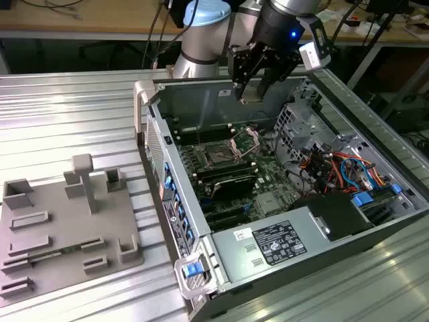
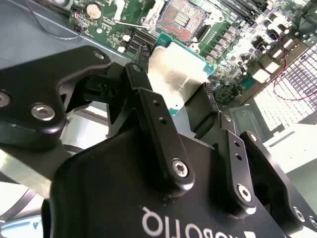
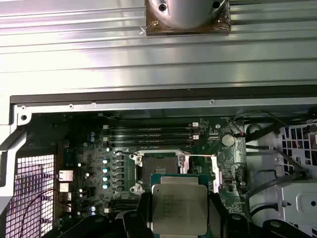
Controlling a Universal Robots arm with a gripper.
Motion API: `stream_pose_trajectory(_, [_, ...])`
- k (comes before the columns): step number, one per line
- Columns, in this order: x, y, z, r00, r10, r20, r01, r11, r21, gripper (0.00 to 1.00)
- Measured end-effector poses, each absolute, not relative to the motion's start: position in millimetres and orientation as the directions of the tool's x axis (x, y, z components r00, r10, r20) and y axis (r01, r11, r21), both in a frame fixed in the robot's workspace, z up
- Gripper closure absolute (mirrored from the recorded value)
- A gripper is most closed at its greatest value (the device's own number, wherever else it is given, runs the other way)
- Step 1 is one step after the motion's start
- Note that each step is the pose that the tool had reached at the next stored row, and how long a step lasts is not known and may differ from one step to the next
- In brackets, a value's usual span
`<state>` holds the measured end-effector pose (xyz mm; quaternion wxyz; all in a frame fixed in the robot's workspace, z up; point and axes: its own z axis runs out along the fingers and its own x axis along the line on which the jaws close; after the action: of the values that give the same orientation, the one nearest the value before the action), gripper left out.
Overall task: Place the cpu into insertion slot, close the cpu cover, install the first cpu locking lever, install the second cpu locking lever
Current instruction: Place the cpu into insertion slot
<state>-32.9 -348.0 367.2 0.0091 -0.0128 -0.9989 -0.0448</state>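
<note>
The black claw (image 1: 253, 92) is closed on the small flat silver square chip (image 3: 179, 208), holding it in the air above the small dark square slot with a shiny rim (image 3: 158, 163). The slot is bare. The thin silver cover frame (image 1: 244, 139) beside the slot stands open, so no step looks done yet.

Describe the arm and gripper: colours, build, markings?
Arm: silver-grey tube with a pale blue joint cap. Wrist is black with a lit blue light. Gripper: matte black, two fingers on linked bars, silver screws at the pivots, white lettering on its body.
</note>
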Motion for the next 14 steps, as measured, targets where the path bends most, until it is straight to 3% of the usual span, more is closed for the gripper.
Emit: stream_pose_trajectory(14, [-33.5, -348.0, 367.2, -0.999, 0.027, 0.019, 0.028, 0.996, 0.089, 0.45])
